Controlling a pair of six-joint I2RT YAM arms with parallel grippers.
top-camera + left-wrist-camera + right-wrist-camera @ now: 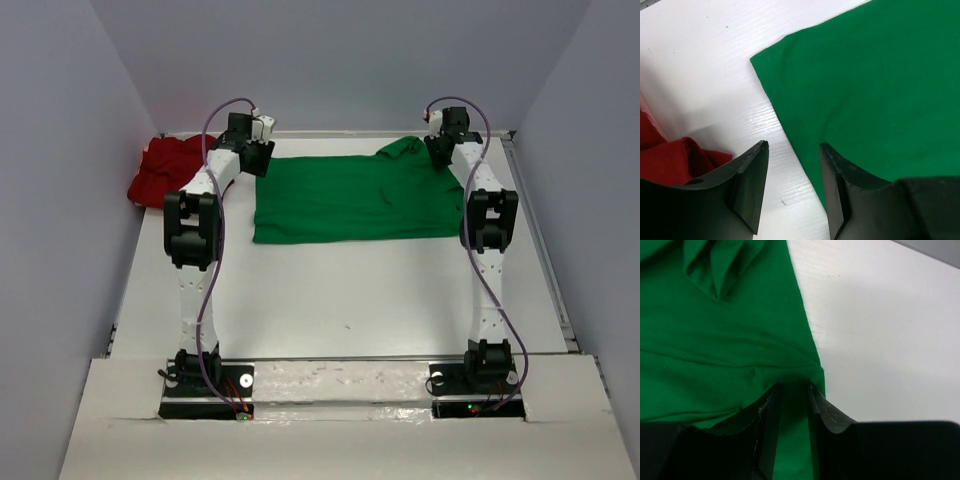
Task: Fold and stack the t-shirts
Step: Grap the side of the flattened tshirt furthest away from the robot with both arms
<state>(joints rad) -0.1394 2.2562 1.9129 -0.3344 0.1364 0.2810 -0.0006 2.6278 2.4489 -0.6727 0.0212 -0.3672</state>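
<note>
White table (330, 300) runs wide and bare from my two bases out to the green t-shirt (350, 198), with a bare strip down the right side too. The green t-shirt lies flat across the far middle, its long axis running left to right, and a rumpled fold is lifted at its far right corner. The red t-shirt (165, 170) sits bunched at the far left edge, near the green one's left end but apart from it.

The overhead view hides my fingertips; the wrist views show them. My right gripper (795, 387) is narrowly parted over the green t-shirt near its right edge. My left gripper (794, 147) stands parted and holds nothing. It straddles the left edge, one finger over green and one over bare table, with red cloth just beside it.
</note>
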